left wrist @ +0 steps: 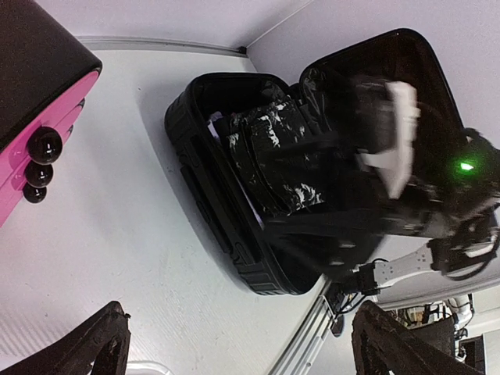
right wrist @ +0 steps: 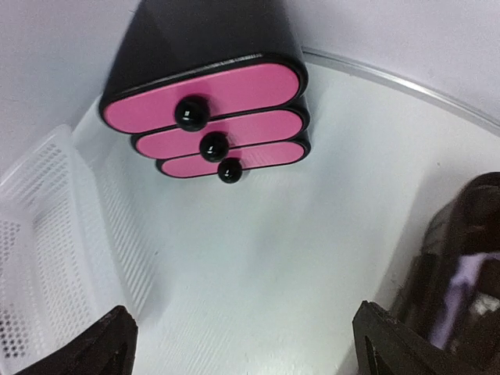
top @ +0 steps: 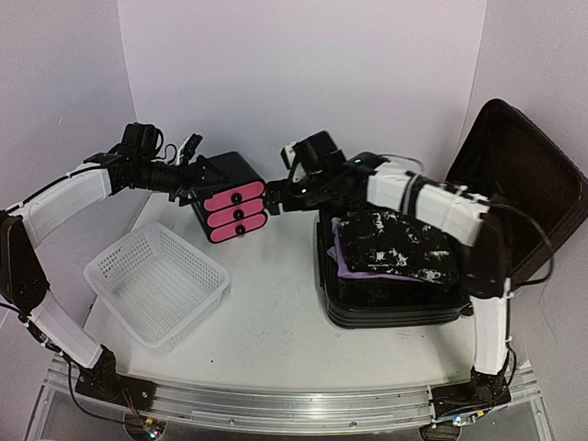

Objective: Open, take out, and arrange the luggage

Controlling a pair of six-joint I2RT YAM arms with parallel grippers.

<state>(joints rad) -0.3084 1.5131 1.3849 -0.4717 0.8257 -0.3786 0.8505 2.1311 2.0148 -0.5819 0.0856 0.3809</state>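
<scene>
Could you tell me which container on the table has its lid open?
The luggage: its lid stands raised; the drawer box is shut and the basket has no lid.

Bright, soft light falls from above. The basket (top: 156,276) casts a faint shadow on the worktop (top: 276,322). Shiny spots sit on the knobs (right wrist: 191,113). The right arm (left wrist: 398,133) looks blurry from the left wrist.

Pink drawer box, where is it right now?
In the top view the pink drawer box sits at the back of the table, left of centre, between the left gripper and right gripper, behind the white basket, left of the open luggage.
</scene>
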